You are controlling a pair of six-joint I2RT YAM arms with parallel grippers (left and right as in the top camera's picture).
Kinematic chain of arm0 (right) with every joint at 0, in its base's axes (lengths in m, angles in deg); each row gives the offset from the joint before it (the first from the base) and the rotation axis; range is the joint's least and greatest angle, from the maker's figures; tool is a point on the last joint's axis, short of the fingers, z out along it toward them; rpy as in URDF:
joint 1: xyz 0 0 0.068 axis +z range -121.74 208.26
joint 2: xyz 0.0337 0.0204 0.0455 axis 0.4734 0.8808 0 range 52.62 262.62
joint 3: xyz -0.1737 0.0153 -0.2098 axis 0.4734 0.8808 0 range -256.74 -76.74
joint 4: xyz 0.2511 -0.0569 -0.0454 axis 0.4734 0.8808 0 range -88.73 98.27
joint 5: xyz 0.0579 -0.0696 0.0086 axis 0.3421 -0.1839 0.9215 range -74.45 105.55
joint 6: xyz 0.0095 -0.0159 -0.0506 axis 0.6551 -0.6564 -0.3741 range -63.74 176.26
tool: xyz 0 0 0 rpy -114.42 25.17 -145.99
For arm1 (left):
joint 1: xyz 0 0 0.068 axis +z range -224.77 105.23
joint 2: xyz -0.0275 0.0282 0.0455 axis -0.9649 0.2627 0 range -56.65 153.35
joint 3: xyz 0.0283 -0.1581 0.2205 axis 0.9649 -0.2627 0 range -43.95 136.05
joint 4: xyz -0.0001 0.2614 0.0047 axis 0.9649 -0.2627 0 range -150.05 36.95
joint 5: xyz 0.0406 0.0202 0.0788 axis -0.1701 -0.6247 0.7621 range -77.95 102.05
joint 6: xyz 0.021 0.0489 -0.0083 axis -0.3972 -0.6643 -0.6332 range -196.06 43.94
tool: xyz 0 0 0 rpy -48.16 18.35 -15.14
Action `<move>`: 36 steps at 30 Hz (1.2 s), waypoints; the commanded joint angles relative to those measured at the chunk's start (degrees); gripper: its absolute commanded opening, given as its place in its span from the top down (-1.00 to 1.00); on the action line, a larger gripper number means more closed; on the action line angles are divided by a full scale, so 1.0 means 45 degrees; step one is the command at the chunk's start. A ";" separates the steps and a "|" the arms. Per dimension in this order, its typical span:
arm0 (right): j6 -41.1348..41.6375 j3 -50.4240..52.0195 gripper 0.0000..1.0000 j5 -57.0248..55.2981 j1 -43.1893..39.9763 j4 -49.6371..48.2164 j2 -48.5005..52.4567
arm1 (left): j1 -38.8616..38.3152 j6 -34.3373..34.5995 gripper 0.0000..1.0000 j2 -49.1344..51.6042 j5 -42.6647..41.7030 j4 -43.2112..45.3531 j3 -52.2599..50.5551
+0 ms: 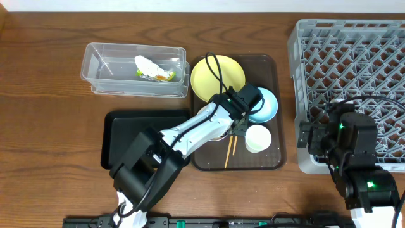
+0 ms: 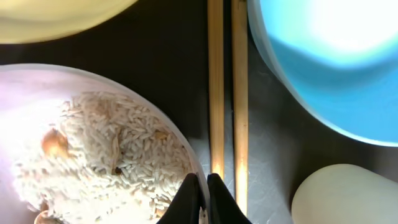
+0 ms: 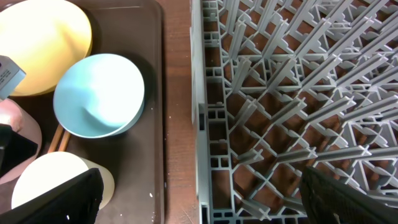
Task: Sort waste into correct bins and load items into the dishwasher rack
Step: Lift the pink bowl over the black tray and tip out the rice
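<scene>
My left gripper (image 2: 203,186) is shut on the right rim of the white bowl (image 2: 37,106), which holds the rice-like leftovers (image 2: 99,155). In the overhead view my left gripper (image 1: 230,128) hides that bowl. Two chopsticks (image 2: 227,93) lie just right of the bowl. The blue bowl (image 1: 264,104), pale cup (image 1: 258,138) and yellow plate (image 1: 217,77) sit close by. The wrapper (image 1: 152,68) lies in the clear tub (image 1: 101,63). The black tray (image 1: 126,136) is on the left. My right gripper (image 3: 199,202) is open and empty, straddling the left edge of the grey rack (image 1: 354,63).
The dishes all rest on a brown serving tray (image 1: 269,161) between the black tray and the rack. A narrow strip of wooden table (image 3: 177,93) separates the serving tray from the rack. A black cable runs over the yellow plate.
</scene>
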 commanded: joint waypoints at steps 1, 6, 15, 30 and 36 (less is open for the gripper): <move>-0.0165 -0.0219 -0.97 0.0063 0.0092 0.0010 -0.0024 | 0.0005 -0.0117 0.88 -0.0010 -0.0053 -0.0170 -0.0063; -0.0165 -0.0219 -0.97 0.0063 0.0092 0.0010 -0.0024 | 0.0078 -0.0641 0.88 -0.0840 -0.0068 -0.0991 0.0306; -0.0165 -0.0219 -0.96 0.0063 0.0092 0.0010 -0.0024 | 0.0675 -0.1239 0.88 -0.3793 -0.0738 -0.2225 0.0369; -0.0165 -0.0219 -0.97 0.0063 0.0092 0.0010 -0.0024 | 0.8029 -0.4289 0.88 -0.4469 -0.9447 -0.3978 -0.1268; -0.0165 -0.0219 -0.96 0.0058 0.0092 0.0005 -0.0024 | 1.0870 -0.6203 0.88 -0.4109 -1.2531 -0.3963 -0.2793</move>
